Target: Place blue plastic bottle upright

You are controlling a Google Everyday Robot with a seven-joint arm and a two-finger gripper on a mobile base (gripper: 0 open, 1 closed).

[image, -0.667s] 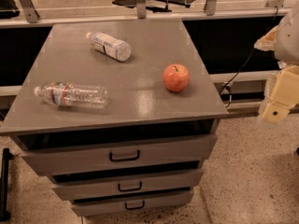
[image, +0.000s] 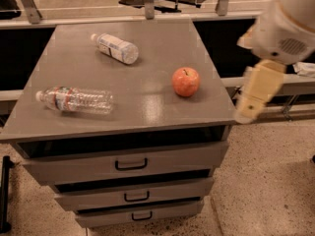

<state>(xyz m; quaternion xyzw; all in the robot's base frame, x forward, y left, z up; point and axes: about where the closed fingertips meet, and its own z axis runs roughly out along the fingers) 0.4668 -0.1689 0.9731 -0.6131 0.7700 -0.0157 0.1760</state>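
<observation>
The blue plastic bottle [image: 114, 48] lies on its side at the back of the grey cabinet top [image: 147, 107], white cap pointing back left, white label with blue print. My gripper [image: 247, 113] hangs off the right edge of the cabinet, about level with the top's front right corner. It is to the right of the apple and far from the bottle. It holds nothing that I can see.
A longer ribbed clear bottle [image: 75, 100] with a red-and-blue label lies on its side at the front left. A red apple [image: 186, 81] sits right of centre. The cabinet has three drawers [image: 130, 164] below. A dark rail and shelf run behind.
My arm and gripper have moved left, closer to the cabinet's right edge. The bottles and the apple have not moved.
</observation>
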